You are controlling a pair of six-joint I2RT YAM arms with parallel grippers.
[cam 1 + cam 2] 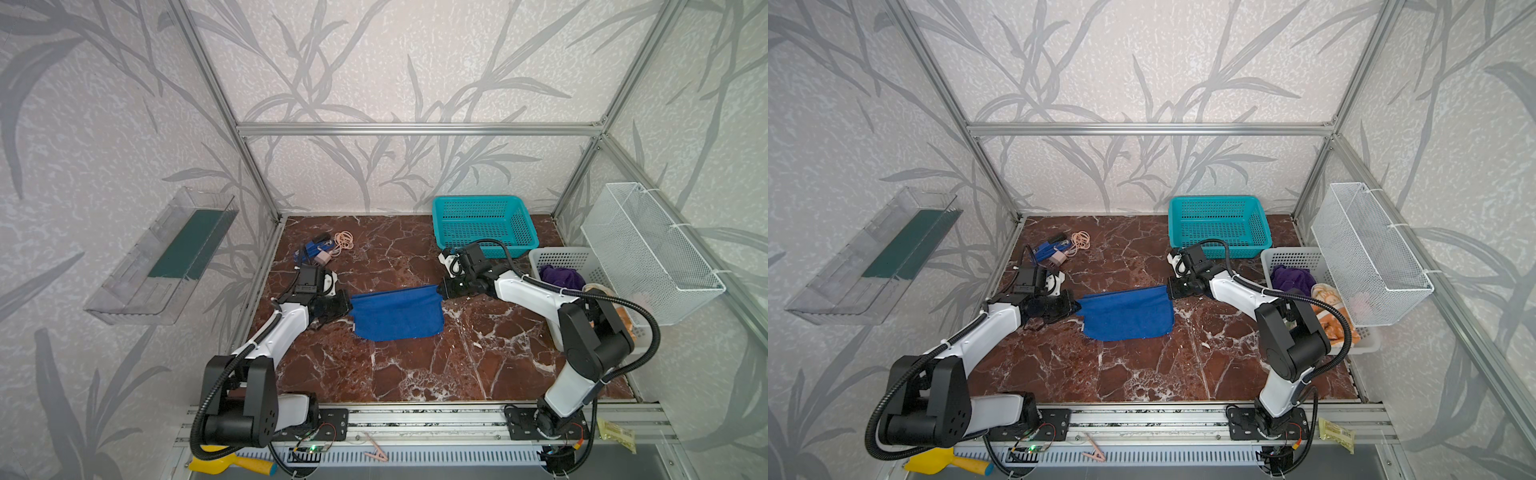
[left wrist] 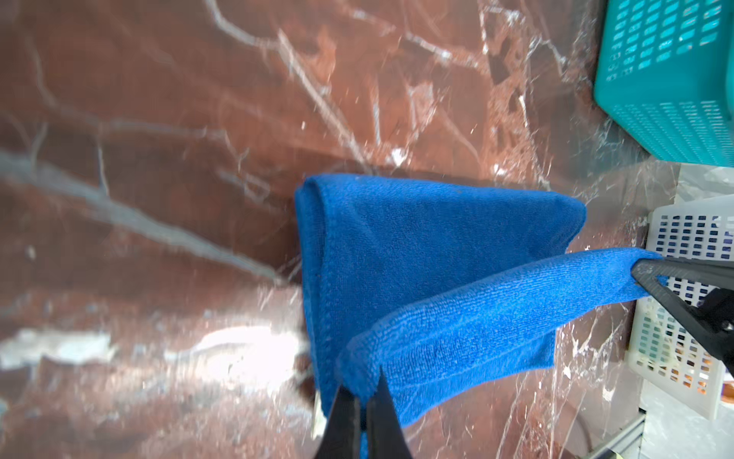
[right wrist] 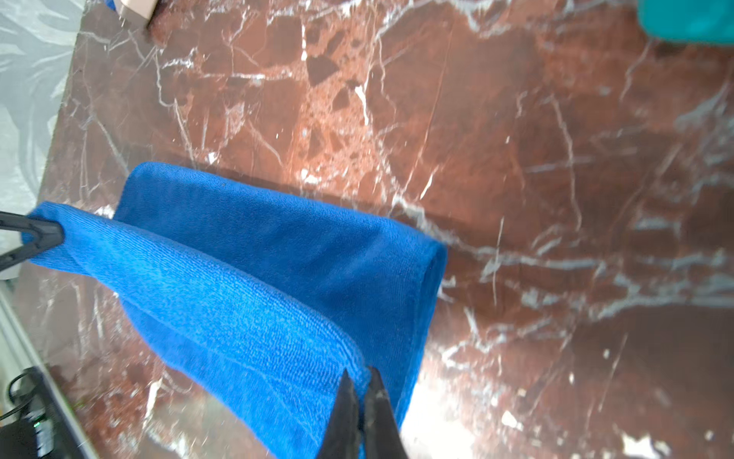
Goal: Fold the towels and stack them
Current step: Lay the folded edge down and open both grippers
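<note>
Blue towel [image 1: 397, 311] sits on the bench [image 1: 415, 374], in front of the teal basket [image 1: 476, 198] and a bit left of it. It is doubled over: the bottom layer is flat on the bench and the top layer is raised and stretched between both hands. Left hand [image 2: 362, 391] is clenched on the top layer's corner farther from the teal basket. Right hand [image 3: 359, 375] is clenched on the corner nearer it. Both sets of jaws are pinched tight on the cloth. White basket [image 1: 1291, 251] touches the teal basket's front right corner and holds the purple towel [image 1: 1291, 278] and the orange towel [image 1: 1329, 316], both crumpled.
</note>
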